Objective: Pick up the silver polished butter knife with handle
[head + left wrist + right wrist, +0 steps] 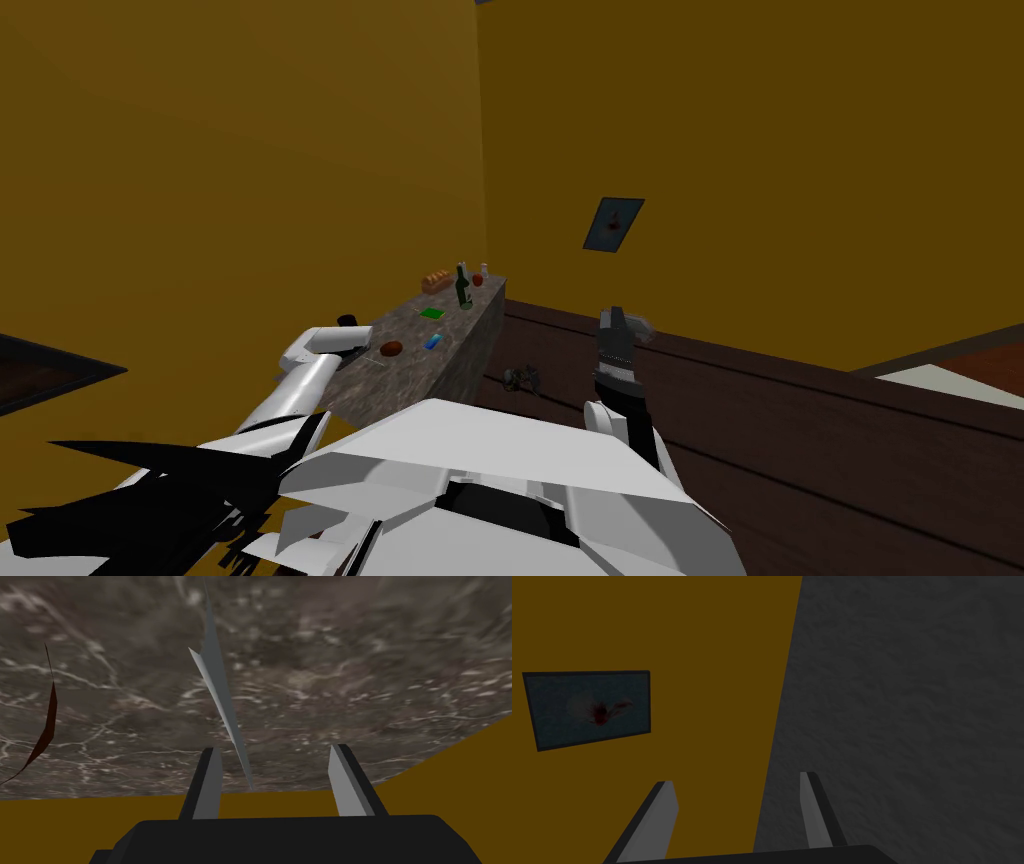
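We note counter (pixel 350 651) veined grey-brown stone, smooth; butter knife (pixel 212 676) pale grey, matt, perhaps metal; floor (pixel 800 430) dark wood planks.

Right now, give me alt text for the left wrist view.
A thin, silver-grey butter knife lies on a veined grey-brown stone countertop, its near end between the fingers of the open left gripper, closer to one and untouched. A dark red-brown curved object sits off to one side.
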`<state>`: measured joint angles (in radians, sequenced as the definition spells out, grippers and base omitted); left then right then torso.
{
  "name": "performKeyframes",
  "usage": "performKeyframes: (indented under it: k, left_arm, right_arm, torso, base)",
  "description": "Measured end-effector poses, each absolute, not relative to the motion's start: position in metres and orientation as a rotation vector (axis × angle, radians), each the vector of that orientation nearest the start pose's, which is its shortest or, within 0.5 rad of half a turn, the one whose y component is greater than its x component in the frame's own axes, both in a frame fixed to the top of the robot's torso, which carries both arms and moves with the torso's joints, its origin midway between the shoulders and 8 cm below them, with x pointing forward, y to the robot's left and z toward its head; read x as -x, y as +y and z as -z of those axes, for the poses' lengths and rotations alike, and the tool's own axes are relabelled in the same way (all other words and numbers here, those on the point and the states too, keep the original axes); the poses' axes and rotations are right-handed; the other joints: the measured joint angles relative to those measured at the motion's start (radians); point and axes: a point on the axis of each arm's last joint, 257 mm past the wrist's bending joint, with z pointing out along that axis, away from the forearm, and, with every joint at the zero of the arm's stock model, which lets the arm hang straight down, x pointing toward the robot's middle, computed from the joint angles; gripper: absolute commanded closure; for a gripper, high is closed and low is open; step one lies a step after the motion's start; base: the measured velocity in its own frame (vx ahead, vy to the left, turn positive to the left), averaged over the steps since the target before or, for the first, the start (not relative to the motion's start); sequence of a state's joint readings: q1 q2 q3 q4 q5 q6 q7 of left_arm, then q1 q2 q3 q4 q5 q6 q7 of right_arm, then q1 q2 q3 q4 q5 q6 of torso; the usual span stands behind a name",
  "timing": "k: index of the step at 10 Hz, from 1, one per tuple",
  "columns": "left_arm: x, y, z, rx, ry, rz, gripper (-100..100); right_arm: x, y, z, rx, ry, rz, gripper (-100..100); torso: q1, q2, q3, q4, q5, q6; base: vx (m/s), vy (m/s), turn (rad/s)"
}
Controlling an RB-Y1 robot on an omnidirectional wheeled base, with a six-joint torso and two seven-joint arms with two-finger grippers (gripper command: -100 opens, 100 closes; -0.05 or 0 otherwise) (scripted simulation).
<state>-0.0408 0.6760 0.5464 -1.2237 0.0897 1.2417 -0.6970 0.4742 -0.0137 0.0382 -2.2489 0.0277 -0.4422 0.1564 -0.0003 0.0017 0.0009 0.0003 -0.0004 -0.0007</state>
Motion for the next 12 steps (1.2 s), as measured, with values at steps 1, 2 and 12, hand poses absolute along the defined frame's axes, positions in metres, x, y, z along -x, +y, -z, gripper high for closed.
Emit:
performKeyframes:
  k: [1,2,12]
  left_arm:
    - [-0.256,0.712,0.344,1.739,1.987,-0.54,100]
    - [-0.254,0.712,0.344,1.744,1.985,-0.542,100]
    - [-0.252,0.703,0.327,1.636,2.06,-0.517,100]
  right_arm:
    - [-0.364,-0.262,-0.007,-0.622,0.726,-1.173,0]
    - [-0.364,-0.262,-0.007,-0.622,0.726,-1.173,0]
    - [-0.364,-0.262,-0.007,-0.622,0.726,-1.173,0]
  torso:
    - [0.0,0.0,0.0,-0.001,0.0,-0.002]
    - [0.0,-0.001,-0.001,-0.001,0.0,0.001]
    - [-0.004,-0.008,-0.005,-0.002,-0.001,0.0]
  base:
    - [-0.002,0.001,0.035]
    - [0.0,0.0,0.0]
    - [0.075,-0.035,0.11]
